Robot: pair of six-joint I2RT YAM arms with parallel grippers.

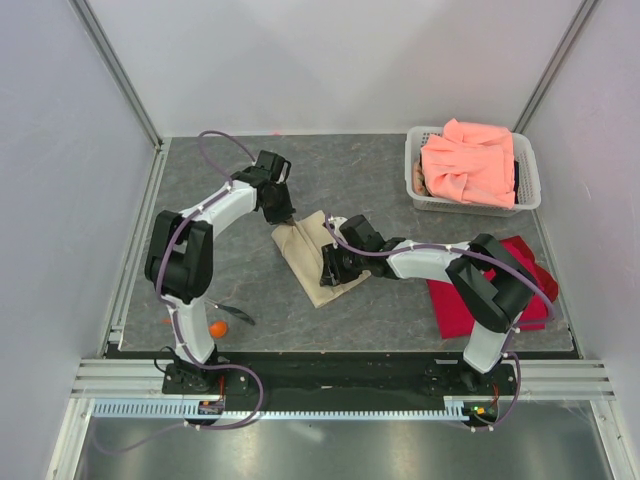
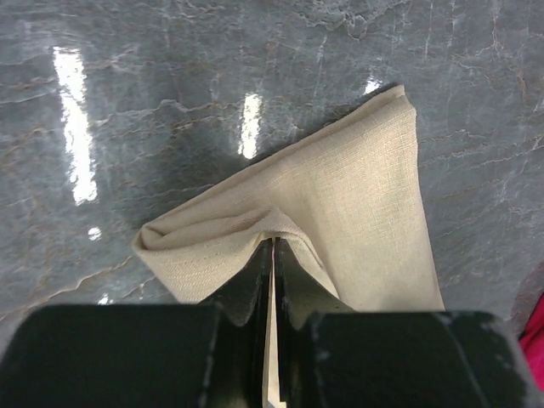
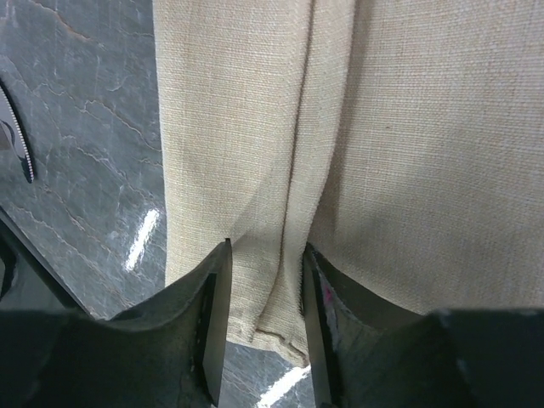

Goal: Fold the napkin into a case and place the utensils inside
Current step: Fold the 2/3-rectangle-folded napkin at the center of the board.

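- We see the napkin (image 1: 318, 262) (image 2: 357, 195) (image 3: 408, 127) lying partly folded in the middle of the table (image 1: 370, 175).
- We find the left gripper (image 1: 285, 222) (image 2: 272, 246) pinched tight on the napkin's far corner, lifting it into a small ridge.
- We see the right gripper (image 1: 330, 268) (image 3: 265, 255) low over the napkin's near part, its jaws apart, a raised fold running between them.
- We spot the orange spoon (image 1: 217, 328) and the dark slender utensil (image 1: 235, 314) near the left arm's base, well apart from the napkin.
- We note a salmon-pink cloth (image 1: 470, 165) in the white basket (image 1: 413, 170) and a red cloth (image 1: 455, 305) at right.
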